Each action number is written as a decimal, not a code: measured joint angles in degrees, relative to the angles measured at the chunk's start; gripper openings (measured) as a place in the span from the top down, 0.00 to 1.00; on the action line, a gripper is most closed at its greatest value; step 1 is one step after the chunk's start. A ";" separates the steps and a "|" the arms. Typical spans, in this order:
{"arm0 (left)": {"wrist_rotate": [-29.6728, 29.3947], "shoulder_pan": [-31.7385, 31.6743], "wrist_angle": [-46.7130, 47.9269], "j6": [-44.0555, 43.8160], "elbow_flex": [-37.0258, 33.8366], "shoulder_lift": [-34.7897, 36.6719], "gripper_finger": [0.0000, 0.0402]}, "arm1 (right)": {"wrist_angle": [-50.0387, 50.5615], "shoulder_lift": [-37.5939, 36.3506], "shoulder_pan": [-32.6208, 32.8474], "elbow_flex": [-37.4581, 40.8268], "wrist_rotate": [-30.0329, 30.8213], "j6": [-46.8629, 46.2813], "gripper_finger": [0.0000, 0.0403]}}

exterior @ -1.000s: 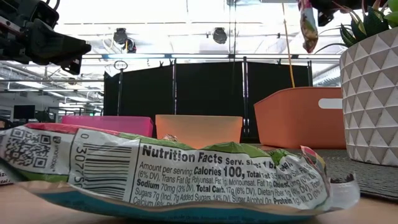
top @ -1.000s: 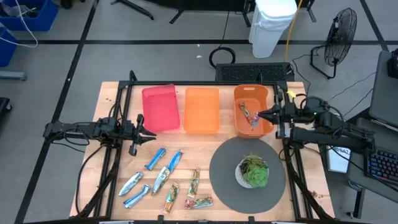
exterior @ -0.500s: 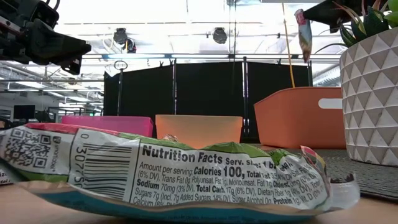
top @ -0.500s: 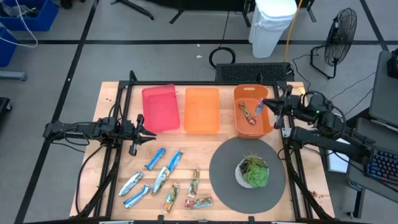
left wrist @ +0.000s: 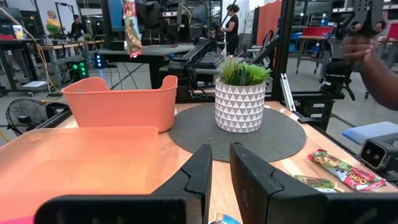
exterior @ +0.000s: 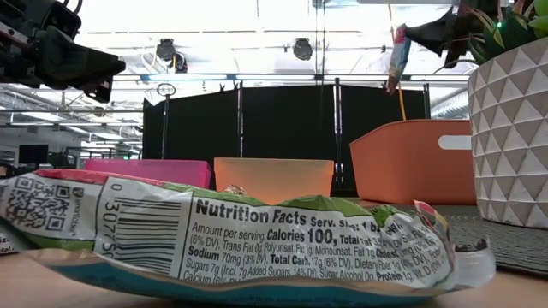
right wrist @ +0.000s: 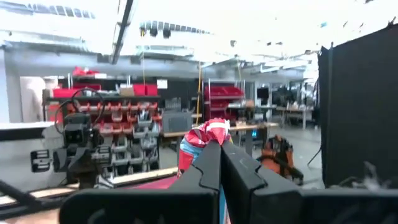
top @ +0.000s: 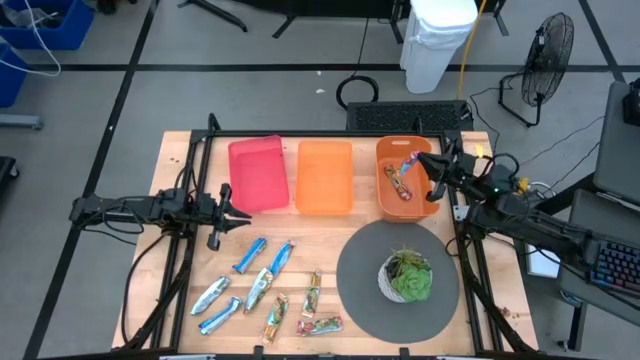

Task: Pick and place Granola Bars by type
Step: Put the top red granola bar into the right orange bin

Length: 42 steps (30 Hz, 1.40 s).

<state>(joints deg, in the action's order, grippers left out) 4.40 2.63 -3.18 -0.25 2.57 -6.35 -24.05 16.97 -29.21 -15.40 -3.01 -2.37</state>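
Observation:
Several granola bars lie flat on the near left of the table: blue ones [top: 262,272] and green-gold or brown-red ones [top: 312,292]. One bar [top: 400,183] lies in the dark orange bin [top: 432,203] at the far right. My right gripper [top: 428,160] is over that bin, shut on another bar [exterior: 396,56], which also shows in the left wrist view [left wrist: 130,30]. My left gripper [top: 236,212] waits at the table's left, level, its fingers [left wrist: 200,171] a narrow gap apart with nothing between them. My right gripper pinches the bar's top end [exterior: 401,32] between its two fingers, which come from the table's right, slanting a little upward. The bar's red end [right wrist: 208,134] sticks out past the fingertips. The bar hangs below the fingers, clear, above the orange bin.
A pink bin [top: 258,175] and a light orange bin [top: 324,177] stand left of the dark orange one. A potted plant [top: 406,276] sits on a round grey mat [top: 360,275] at the near right. A person's hand [left wrist: 373,50] shows beyond the table.
My right gripper has swung toward the table's far edge over the dark orange bin, sinking somewhat and tipping its fingers upward. It stays shut on the bar, which has gone along, still hanging below the fingers.

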 joint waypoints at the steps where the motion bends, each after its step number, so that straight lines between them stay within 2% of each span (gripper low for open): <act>1: 0.00 0.00 0.00 0.00 0.02 -0.01 0.84 | -1.05 0.00 -0.25 1.04 0.02 -0.01 1.00; 11: 0.00 0.02 0.00 0.00 0.02 0.00 0.84 | -1.83 -0.65 -2.87 4.17 0.31 -0.02 1.00; 18: 0.00 0.01 0.00 0.00 0.01 -0.01 0.84 | 2.38 -7.00 -3.63 4.17 2.22 1.27 1.00; 25: 0.00 0.00 0.00 0.00 0.02 -0.01 0.84 | 13.63 -10.76 -3.72 2.48 13.87 3.34 1.00; 29: 0.00 0.01 0.00 0.00 0.00 -0.01 0.84 | 17.52 -8.31 -3.74 0.07 19.38 4.26 1.00; 36: 0.00 0.02 0.00 0.00 0.02 -0.01 0.84 | 17.32 -0.83 -5.58 -1.93 19.52 4.20 1.00; 42: 0.00 0.00 0.00 0.00 0.02 0.00 0.84 | 11.35 7.67 -7.67 -2.06 19.26 4.90 1.00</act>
<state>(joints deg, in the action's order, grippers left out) 4.40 2.63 -3.18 -0.25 2.59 -6.36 -12.69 24.65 -36.87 -17.46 16.26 2.52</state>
